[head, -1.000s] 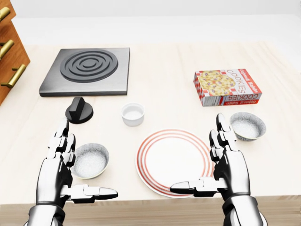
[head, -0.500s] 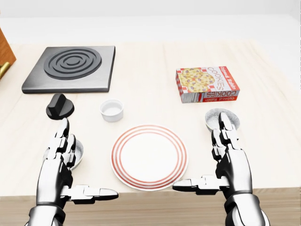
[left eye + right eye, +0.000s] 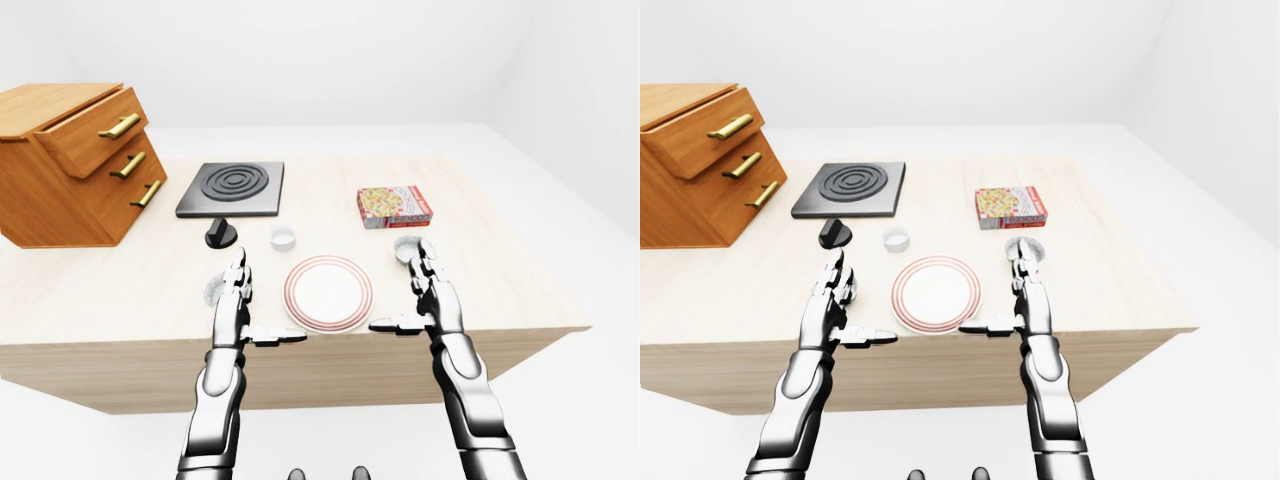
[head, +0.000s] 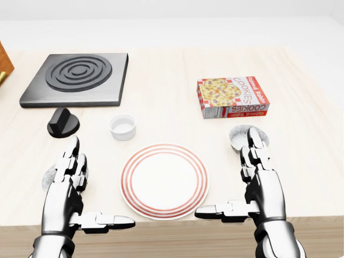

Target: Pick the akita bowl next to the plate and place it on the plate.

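Observation:
A white plate point(image 4: 164, 151) with red rings lies near the table's bottom edge in the head view. One speckled grey akita bowl point(image 4: 239, 137) stands right of the plate, partly hidden by my right fingertips point(image 4: 253, 141). A second such bowl point(image 4: 48, 180) sits left of the plate, mostly hidden behind my left hand. My left hand point(image 4: 102, 180) and right hand point(image 4: 226, 172) both hover open, fingers straight and thumbs pointing inward, with nothing in them.
A black burner slab point(image 4: 75, 78), a black knob point(image 4: 63, 122) and a small white ramekin point(image 4: 122, 127) lie above and left of the plate. A cookies box point(image 4: 232, 97) lies above the right bowl. A wooden drawer cabinet point(image 3: 70, 160) stands at the table's left.
The camera has shifted right, so the whole picture slid left. The left bowl went behind my left hand and the right bowl behind my right fingertips. Both hands keep their pose.

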{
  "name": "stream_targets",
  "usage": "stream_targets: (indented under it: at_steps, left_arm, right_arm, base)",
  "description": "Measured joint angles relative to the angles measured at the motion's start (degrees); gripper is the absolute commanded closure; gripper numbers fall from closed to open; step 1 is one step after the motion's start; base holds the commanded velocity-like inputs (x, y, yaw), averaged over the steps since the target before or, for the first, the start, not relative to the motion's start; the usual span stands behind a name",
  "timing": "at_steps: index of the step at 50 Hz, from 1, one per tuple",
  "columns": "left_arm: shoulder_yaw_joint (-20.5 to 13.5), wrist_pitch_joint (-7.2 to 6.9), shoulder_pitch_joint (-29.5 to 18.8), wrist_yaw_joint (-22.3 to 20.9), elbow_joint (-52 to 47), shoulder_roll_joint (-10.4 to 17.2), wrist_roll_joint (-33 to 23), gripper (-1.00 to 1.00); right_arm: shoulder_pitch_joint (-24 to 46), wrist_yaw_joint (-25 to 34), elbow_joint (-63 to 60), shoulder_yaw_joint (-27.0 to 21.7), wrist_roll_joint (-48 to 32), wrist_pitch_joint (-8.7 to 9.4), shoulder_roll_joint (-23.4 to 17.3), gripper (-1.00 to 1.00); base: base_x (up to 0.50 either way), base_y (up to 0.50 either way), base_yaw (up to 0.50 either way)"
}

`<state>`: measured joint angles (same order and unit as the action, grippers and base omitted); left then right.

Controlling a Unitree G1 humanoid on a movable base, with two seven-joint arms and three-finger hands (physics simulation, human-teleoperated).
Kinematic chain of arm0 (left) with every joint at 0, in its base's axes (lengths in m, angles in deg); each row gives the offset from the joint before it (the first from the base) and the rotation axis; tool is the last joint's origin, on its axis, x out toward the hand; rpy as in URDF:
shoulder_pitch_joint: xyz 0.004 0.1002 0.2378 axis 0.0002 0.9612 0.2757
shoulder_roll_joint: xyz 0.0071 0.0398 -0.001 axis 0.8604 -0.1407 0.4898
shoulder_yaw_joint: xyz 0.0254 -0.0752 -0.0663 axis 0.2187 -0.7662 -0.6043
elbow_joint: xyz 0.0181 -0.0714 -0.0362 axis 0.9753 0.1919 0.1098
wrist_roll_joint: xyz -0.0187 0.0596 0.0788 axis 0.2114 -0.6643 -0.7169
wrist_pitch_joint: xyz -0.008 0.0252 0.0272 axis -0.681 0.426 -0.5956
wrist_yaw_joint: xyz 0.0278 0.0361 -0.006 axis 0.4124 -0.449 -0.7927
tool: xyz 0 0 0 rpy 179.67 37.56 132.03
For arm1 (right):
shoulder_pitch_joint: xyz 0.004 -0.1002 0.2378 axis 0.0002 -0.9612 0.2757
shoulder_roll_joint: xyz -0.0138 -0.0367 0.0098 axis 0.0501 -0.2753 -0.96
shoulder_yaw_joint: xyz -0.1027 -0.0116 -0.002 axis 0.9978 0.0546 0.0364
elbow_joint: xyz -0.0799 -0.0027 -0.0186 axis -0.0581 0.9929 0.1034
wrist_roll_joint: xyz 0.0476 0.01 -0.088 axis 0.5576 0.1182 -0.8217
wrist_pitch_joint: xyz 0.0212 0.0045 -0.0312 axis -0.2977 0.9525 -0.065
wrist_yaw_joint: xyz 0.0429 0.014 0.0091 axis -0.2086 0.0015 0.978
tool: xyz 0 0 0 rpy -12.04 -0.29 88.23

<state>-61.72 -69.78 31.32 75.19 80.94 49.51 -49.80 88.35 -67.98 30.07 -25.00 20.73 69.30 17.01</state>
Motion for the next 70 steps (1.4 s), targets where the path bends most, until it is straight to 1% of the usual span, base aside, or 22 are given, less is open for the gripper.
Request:
stream_targets:
  at_steps: [5, 15, 27, 40, 52, 58, 62, 65, 66, 68, 70]
  left_arm:
    - [0.0, -0.05, 0.0, 0.0, 0.0, 0.0, 0.0, -1.00]
    - [0.1, -0.07, -0.1, 0.0, 0.0, 0.0, -0.1, -1.00]
    - [0.0, 0.42, -0.2, 0.0, 0.6, 0.0, -0.1, -1.00]
    - [-0.1, 0.07, -0.3, 0.1, 0.2, 0.0, 0.0, -1.00]
    - [-0.2, 0.33, -0.3, 0.2, 0.4, 0.0, 0.1, -1.00]
    - [-0.2, 0.11, -0.2, 0.2, 0.1, 0.0, 0.1, -1.00]
    - [-0.2, 0.29, -0.4, 0.4, -0.5, 0.2, -0.7, -1.00]
    - [-0.3, -0.62, -0.7, 0.4, -2.2, 0.4, -1.2, -1.00]
    - [-0.5, -1.11, -0.9, 0.5, -3.0, 0.5, -1.4, -1.00]
    - [-0.8, -2.60, -1.4, 0.3, -5.1, 0.7, -1.5, -1.00]
    - [-1.3, -5.17, -2.6, 0.1, -8.1, 1.2, -1.7, -1.00]
  right_arm:
    - [-0.2, 0.4, 0.1, 0.1, -0.3, -0.77, 0.0, -1.00]
    - [-0.4, 0.8, 0.0, 0.2, -0.5, -1.37, 0.1, -1.00]
    - [-0.5, 0.9, -0.2, 0.2, -0.6, -1.36, 0.1, -1.00]
    - [-0.3, 0.6, 0.4, 0.2, -0.7, -1.31, 0.1, -1.00]
    - [-0.6, 0.8, 0.5, 0.5, -1.0, -1.62, 0.2, -1.00]
    - [-0.8, 1.0, 0.3, 0.6, -1.1, -1.51, 0.2, -1.00]
    - [-0.8, 1.0, 0.3, 0.6, -1.2, -1.45, 0.3, -1.00]
    - [-0.8, 1.0, 0.5, 0.7, -1.2, -1.53, 0.3, -1.00]
    - [-0.8, 1.0, 0.6, 0.7, -1.3, -1.60, 0.3, -1.00]
    - [-0.8, 1.0, 0.6, 0.8, -1.3, -1.60, 0.3, -1.00]
    - [-0.9, 1.0, 0.6, 0.8, -1.3, -1.60, 0.3, -1.00]
  base:
    - [0.28, -0.12, 0.00]
    - [0.29, -0.12, 0.00]
    - [0.29, -0.12, 0.00]
    - [0.00, 0.00, 0.00]
    - [0.00, 0.00, 0.00]
    - [0.00, 0.00, 0.00]
    - [0.00, 0.00, 0.00]
    - [0.00, 0.00, 0.00]
    - [0.00, 0.00, 0.00]
    - [0.00, 0.00, 0.00]
    - [0.00, 0.00, 0.00]
